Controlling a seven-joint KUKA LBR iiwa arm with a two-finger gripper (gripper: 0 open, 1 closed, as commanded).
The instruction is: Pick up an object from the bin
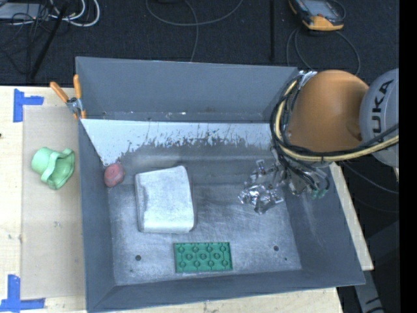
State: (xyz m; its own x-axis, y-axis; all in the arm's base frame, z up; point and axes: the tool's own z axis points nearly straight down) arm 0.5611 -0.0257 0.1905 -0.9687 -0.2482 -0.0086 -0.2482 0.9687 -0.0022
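My gripper (264, 191) hangs low over the right part of the bin floor, under the orange dome. Nothing shows between its metal fingers. A white rectangular sponge block (164, 199) lies left of centre, well to the gripper's left. A green studded building plate (202, 257) lies flat near the front wall, below and left of the gripper. A small pinkish-red ball (114, 175) rests at the far left by the left wall.
The arm with its orange dome and cables covers the bin's right back corner. Bare floor lies between the sponge block and the gripper. A green object lies outside the bin on the left board.
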